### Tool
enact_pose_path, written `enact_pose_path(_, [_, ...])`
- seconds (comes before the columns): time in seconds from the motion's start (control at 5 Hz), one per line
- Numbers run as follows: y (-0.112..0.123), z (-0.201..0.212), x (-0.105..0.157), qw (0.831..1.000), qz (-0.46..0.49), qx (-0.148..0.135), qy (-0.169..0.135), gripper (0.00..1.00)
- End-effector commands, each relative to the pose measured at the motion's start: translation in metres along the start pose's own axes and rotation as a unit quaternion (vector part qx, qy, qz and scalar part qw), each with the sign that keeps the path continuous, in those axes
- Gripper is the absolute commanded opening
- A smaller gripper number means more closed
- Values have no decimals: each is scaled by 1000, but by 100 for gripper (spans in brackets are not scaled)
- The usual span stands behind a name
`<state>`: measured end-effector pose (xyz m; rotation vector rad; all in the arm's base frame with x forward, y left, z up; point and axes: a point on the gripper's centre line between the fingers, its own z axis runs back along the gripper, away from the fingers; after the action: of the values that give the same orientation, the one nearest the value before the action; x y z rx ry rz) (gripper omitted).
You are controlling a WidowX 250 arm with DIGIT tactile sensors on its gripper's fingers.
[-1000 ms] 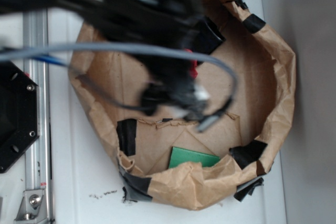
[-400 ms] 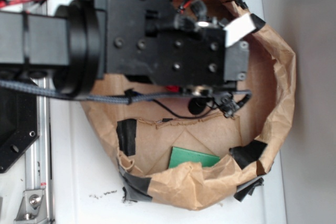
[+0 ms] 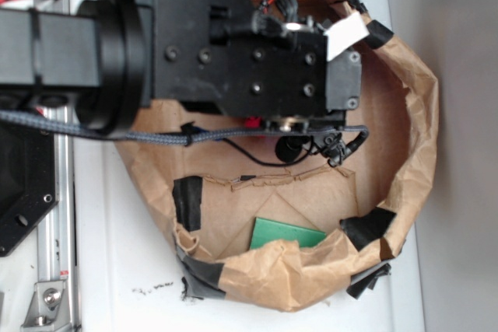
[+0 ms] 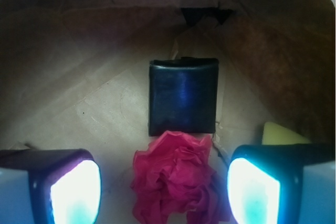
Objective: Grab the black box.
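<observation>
Two end effector (image 4: 164, 182) fingers spread wide, black box (image 4: 182, 96) beyond.

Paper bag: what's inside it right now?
Inside the paper bag: black box, crumpled pink paper touching its near edge, a yellow corner, green block. The open gripper and arm hide the rest.

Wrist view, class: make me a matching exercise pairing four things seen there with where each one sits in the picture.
Things:
1. black box
2. pink crumpled paper
3. yellow sponge
4. pincer

Places:
A. peeking out above the right-hand finger
B. centre of the picture, on the brown paper floor
C. fingers wide apart in the two bottom corners
D. just below the box, between the fingers

Pairs: 1-B, 2-D, 3-A, 4-C
</observation>
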<state>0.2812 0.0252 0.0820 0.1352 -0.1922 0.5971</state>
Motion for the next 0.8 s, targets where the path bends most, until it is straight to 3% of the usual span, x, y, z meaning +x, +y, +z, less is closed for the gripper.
enact_pose_path(0.0, [12, 5, 10, 1000, 8, -6, -14, 100])
enact_pose_path(0.2, [33, -13, 28, 998, 49, -16, -43, 100])
enact_pose_path(0.4, [46, -40, 33, 995, 29, -38, -84, 100])
enact_pose_path(0.6, [44, -60, 30, 997, 20, -29, -75, 100])
